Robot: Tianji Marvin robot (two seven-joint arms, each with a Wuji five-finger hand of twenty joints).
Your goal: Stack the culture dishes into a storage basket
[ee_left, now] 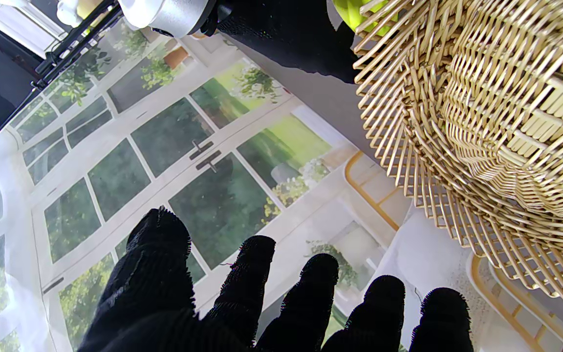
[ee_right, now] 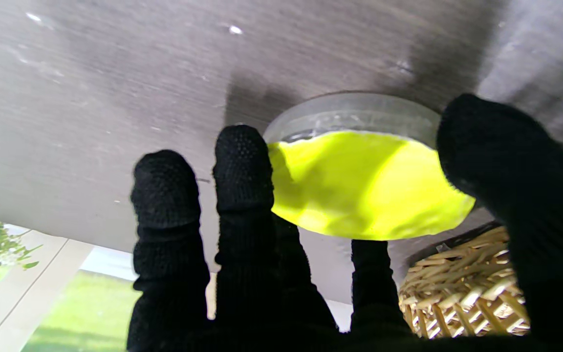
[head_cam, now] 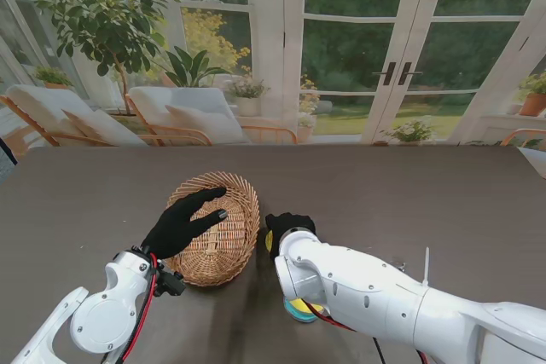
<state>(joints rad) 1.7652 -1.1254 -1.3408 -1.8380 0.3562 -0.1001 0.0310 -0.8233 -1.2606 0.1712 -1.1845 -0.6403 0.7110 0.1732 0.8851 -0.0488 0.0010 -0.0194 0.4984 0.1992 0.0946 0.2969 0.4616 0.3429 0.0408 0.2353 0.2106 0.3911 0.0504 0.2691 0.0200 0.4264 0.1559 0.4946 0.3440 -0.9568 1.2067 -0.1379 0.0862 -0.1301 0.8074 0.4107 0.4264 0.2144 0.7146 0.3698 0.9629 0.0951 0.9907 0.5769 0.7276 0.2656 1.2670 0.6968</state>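
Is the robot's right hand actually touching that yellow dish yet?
Touching. In the right wrist view the right hand has black fingers pressed against the rim of the yellow dish, with the thumb overlapping its other side.

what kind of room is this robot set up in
Likely an indoor workspace with a printed backdrop of a sunroom: glass French doors open onto greenery, cushioned lounge chairs sit by potted plants, and the work surface is a dark table.

woven wicker basket [head_cam: 223,226], matt table [head_cam: 409,202]
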